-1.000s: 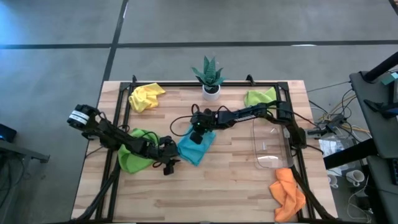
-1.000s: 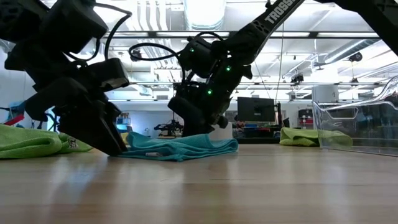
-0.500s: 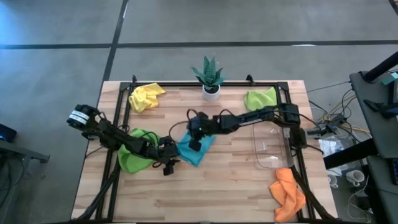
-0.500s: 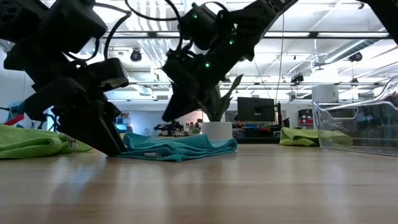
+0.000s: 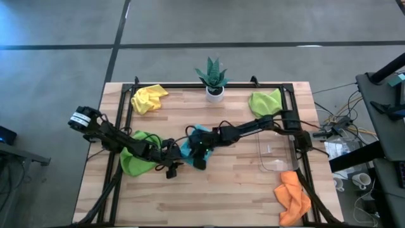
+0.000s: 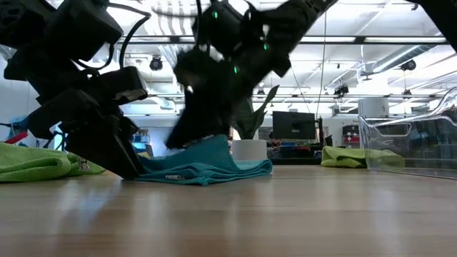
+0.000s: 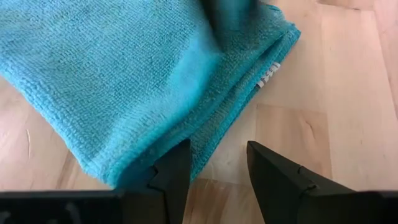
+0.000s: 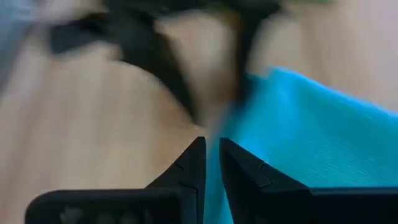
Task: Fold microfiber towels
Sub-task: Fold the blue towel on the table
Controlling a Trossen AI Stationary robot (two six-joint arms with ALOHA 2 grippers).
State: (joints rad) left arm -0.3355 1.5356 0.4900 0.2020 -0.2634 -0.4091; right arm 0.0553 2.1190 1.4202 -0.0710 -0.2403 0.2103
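Blue towel: we see the light blue microfiber towel lying mid-bench, just beside one lime green towel, partly doubled over with a small white tag at one folded corner.
Right end effector: our right end effector is over the blue towel; its fingers stand nearly together, pinched on a thin edge of blue cloth, and in the low view that edge rises in a peak off the bench.
Left end effector: our left end effector sits low on the bench at the blue towel's edge nearest the lime green one, fingers apart; one fingertip rests at the folded hem, and we cannot tell that it grips anything.
Other towels: the yellow towel and a second lime green towel lie at the far corners, the orange towel at the near right corner, all well apart from the work.
How it handles: we judge the cloth light, soft and limp. It drapes wherever it is lifted and will not hold a crease unless pressed flat. The pile looks grippy, not slippery.
Where to hold: we would take it at corners or along a hem, thin pinches through one or two layers, with the opposite edge pinned to stop sliding.
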